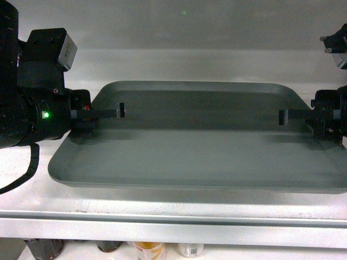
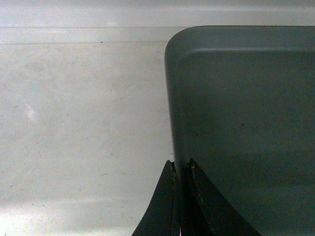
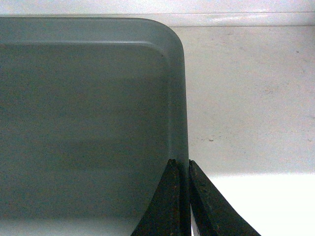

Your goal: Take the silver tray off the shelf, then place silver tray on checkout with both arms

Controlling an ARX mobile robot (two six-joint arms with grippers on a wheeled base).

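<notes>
The silver tray lies lengthwise on the white shelf, its near rim close to the shelf's front. My left gripper is shut on the tray's left rim, one finger inside the tray and one outside. In the left wrist view the left gripper pinches the rim of the tray over the shelf. My right gripper is shut on the right rim in the same way. The right wrist view shows the right gripper clamping the tray edge. The checkout is out of view.
The shelf's grooved front strip runs across the bottom of the head view, with bottle tops on a level below. A pale back wall stands behind the tray. Bare shelf board lies on both sides of the tray.
</notes>
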